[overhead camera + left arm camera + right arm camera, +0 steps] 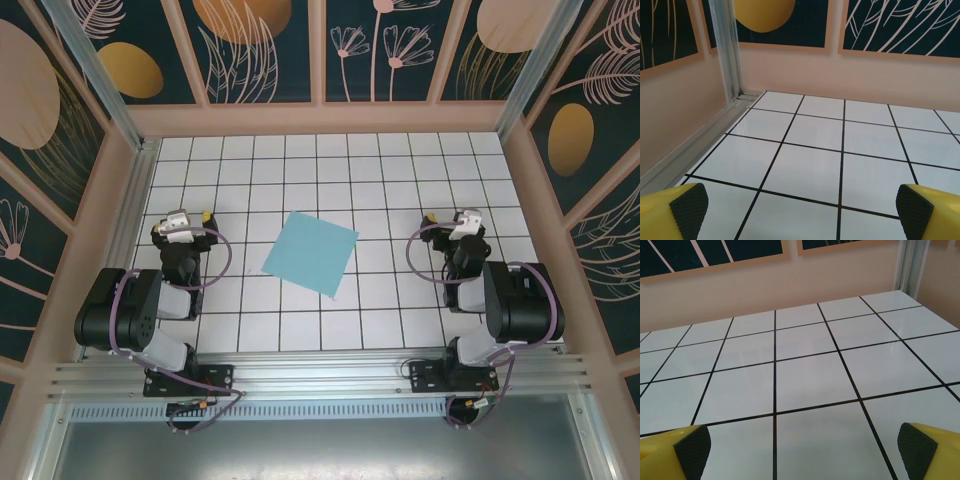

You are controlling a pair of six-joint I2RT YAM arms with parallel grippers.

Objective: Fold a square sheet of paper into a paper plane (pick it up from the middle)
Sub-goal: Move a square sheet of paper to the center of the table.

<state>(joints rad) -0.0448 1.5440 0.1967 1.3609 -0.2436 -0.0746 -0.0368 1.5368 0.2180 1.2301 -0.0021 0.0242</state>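
The square sheet of paper (311, 252), plain light turquoise, lies flat and unfolded on the white grid table, turned at a slant, midway between the two arms. My left gripper (187, 220) rests to its left, about two tiles away, jaws wide open over bare tiles (800, 212). To the paper's right, my right gripper (452, 219) stands open too, nothing between its yellow fingers with black pads (805, 452). Neither gripper touches the paper.
Peach walls with dark floral panels enclose the table (400, 160) on three sides. An aluminium post (729, 50) stands in the far left corner, another (907, 265) at the far right. A metal rail (320, 375) runs along the near edge.
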